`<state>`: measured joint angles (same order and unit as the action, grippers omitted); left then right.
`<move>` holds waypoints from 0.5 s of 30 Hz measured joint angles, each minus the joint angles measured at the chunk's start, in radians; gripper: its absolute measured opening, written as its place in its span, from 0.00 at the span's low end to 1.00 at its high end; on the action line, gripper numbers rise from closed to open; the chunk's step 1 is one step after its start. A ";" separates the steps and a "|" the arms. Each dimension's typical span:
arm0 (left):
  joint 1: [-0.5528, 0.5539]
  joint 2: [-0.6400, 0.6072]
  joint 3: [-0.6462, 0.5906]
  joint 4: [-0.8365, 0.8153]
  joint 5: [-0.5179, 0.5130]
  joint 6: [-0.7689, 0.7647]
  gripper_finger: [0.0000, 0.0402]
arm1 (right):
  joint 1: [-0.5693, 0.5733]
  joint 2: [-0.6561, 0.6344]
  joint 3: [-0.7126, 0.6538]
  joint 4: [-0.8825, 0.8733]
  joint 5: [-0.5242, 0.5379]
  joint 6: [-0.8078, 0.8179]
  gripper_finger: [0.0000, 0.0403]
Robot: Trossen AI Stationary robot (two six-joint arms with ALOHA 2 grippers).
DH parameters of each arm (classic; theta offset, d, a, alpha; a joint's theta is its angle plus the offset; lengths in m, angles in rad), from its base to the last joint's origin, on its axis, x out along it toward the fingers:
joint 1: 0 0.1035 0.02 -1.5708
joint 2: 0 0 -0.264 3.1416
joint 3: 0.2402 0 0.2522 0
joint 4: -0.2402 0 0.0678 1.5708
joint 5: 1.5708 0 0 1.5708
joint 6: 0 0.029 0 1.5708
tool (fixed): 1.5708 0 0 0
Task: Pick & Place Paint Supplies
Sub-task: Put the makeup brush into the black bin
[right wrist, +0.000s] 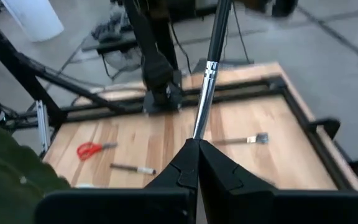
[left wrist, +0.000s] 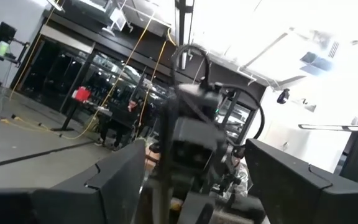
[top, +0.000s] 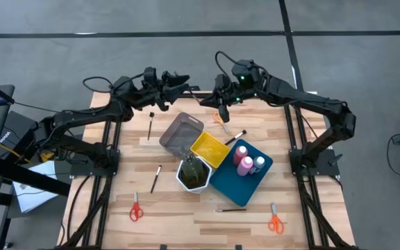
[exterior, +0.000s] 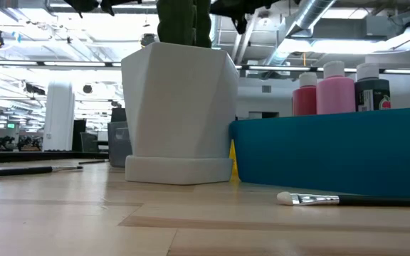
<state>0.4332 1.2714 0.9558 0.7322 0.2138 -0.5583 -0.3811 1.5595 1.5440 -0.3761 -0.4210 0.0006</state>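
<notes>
My right gripper is shut on a thin brush with a dark handle and a silver ferrule. In the high view it hangs over the table's far middle, above the grey tray. My left gripper is open and raised near the far edge, touching nothing. Two pink bottles and a dark white-capped bottle stand in the blue tray. Other brushes lie flat on the table. Another brush rests by the yellow tray. My right gripper pinches the brush between its two fingertips at the ferrule end. The ferrule and dark handle stick straight out ahead of the fingers, in line with them. The brush is lifted clear of the table.
A white hexagonal pot with a green plant sits against the yellow and blue trays. Red scissors lie near the near left corner, orange scissors near the near right. Bare wood shows along the near edge.
</notes>
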 joint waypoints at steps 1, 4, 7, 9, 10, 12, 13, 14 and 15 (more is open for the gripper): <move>0.000 -0.002 0.000 -0.009 0.000 0.000 0.66 | -0.002 -0.003 0.000 0.009 0.000 0.000 0.00; 0.000 -0.003 0.001 -0.040 0.000 0.001 0.62 | -0.012 -0.008 0.000 0.022 0.000 0.000 0.00; 0.000 -0.002 0.001 -0.064 0.000 0.001 0.59 | -0.017 -0.009 0.000 0.024 0.000 0.001 0.00; 0.000 -0.003 0.001 -0.063 0.000 0.002 0.56 | -0.020 -0.009 0.000 0.022 -0.002 0.003 0.00; 0.000 -0.003 0.001 -0.064 0.000 0.003 0.55 | -0.020 -0.009 0.000 0.023 -0.007 0.007 0.00; 0.000 -0.003 0.001 -0.064 0.000 0.003 0.51 | -0.020 -0.009 0.000 0.029 -0.019 0.018 0.00; 0.001 -0.003 0.001 -0.063 0.000 0.003 0.49 | -0.020 -0.009 0.000 0.031 -0.026 0.024 0.00; 0.004 -0.003 0.001 -0.063 0.001 0.003 0.46 | -0.020 -0.009 0.000 0.035 -0.027 0.026 0.00; 0.006 -0.003 0.001 -0.064 0.001 0.003 0.44 | -0.020 -0.009 0.000 0.042 -0.027 0.027 0.00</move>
<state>0.4389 1.2686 0.9565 0.6685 0.2144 -0.5549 -0.4007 1.5501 1.5444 -0.3344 -0.4480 0.0272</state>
